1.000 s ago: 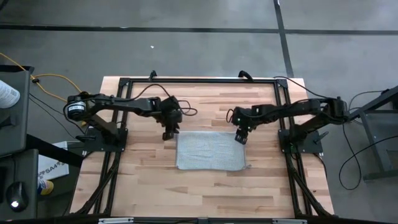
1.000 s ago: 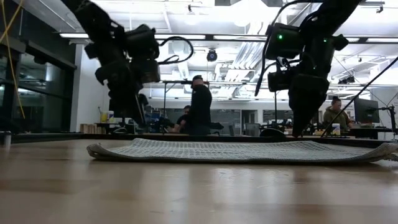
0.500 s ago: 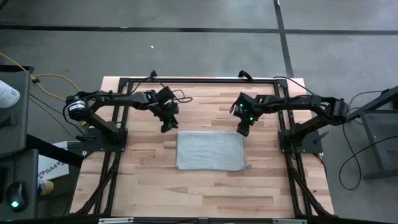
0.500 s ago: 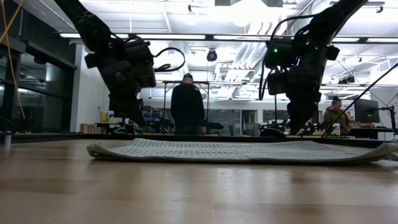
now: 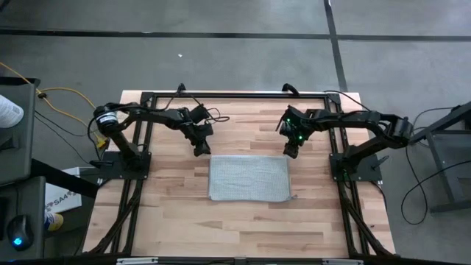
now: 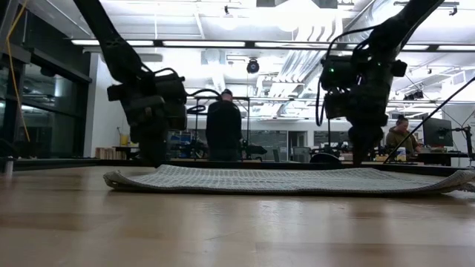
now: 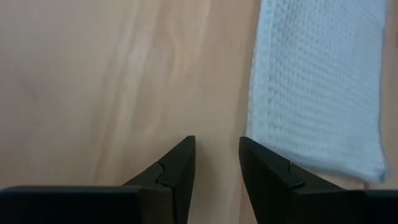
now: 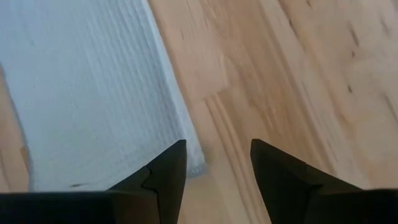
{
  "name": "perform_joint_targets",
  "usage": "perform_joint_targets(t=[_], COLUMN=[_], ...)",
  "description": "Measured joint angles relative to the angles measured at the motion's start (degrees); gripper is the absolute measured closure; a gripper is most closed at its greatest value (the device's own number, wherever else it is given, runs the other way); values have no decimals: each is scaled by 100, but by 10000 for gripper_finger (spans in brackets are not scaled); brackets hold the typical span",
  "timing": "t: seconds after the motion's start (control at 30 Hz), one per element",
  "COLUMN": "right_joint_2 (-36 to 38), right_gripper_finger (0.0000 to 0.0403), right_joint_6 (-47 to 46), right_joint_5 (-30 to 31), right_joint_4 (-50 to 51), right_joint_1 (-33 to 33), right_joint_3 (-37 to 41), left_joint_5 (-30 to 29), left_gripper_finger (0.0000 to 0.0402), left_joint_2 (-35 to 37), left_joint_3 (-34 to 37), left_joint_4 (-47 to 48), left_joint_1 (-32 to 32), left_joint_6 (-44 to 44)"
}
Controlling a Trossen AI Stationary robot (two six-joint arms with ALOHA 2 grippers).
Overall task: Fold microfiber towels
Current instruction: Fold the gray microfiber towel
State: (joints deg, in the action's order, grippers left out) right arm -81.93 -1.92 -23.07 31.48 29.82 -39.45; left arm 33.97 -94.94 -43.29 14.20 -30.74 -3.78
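Note:
The light grey microfiber towel [image 5: 248,178] lies flat on the wooden table, its ribbed face up; in the low view it shows as a low flat strip [image 6: 282,180]. My left gripper [image 5: 200,150] hovers open just beyond the towel's far left corner, over bare wood [image 7: 216,155], with the towel's edge [image 7: 261,93] beside one finger. My right gripper [image 5: 291,152] hovers open just beyond the far right corner [image 8: 196,163], its fingers [image 8: 217,155] over wood next to that corner. Neither gripper has anything between its fingers.
A black frame [image 5: 235,95] runs along the table's far edge, and the arm bases stand at the left [image 5: 118,158] and right [image 5: 357,162]. Bare wood [image 5: 243,228] lies nearer than the towel. People show in the room behind [image 6: 223,126].
Both grippers have drawn back toward the table's far edge, off the towel's far corners. The right one kept its height; the left one sank lower and rolled. Both stayed open. The towel has kept still.

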Motion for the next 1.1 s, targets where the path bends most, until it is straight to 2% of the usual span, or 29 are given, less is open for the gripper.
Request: perform_joint_targets(t=[0.23,0.4,0.63,1.1], right_joint_2=[-2,-5,-5,-5], right_gripper_finger=[230,230,230,230], right_joint_6=[5,-82,-125,-130], right_joint_5=[-25,-381,-586,-551], right_joint_4=[-73,-287,-311,-547], right_joint_1=[5,4,4,-105], right_joint_3=[305,386,392,392], left_joint_5=[118,350,639,706], left_gripper_finger=[275,275,275,275], left_joint_2=[-36,-36,-36,-36], left_joint_3=[-2,-2,-2,-2], left_joint_4=[-254,-243,-219,-211], left_joint_1=[0,76,176,197], left_joint_6=[99,106,108,158])
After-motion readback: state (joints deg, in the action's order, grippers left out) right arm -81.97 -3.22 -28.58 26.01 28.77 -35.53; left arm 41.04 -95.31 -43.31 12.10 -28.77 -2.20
